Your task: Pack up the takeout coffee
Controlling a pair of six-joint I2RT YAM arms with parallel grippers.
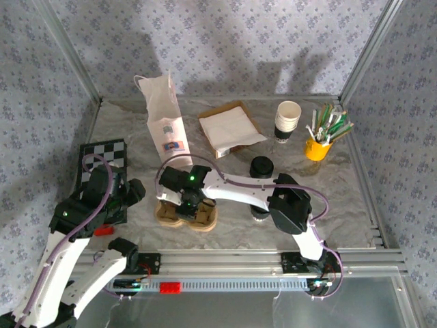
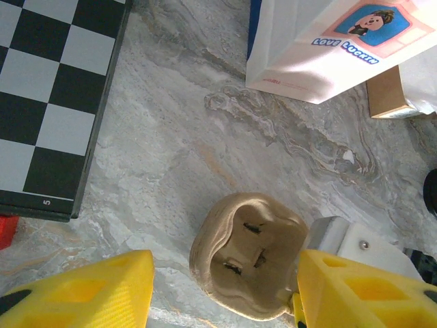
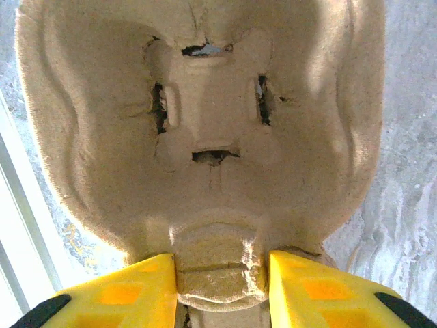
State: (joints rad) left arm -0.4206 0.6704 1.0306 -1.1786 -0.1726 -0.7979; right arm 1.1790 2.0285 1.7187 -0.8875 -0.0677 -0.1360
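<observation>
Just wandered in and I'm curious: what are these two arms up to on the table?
The right arm stretches across the table, and the right claw pinches a raised ridge of a tan cardboard cup tray lying near the front. The left claw hovers open nearby, holding nothing. A white paper bag stands upright farther back.

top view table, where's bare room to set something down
Free: between the black-and-white checkered board and the white paper bag, and front right past the right arm. Crowded at back, bag to yellow stirrer cup.
</observation>
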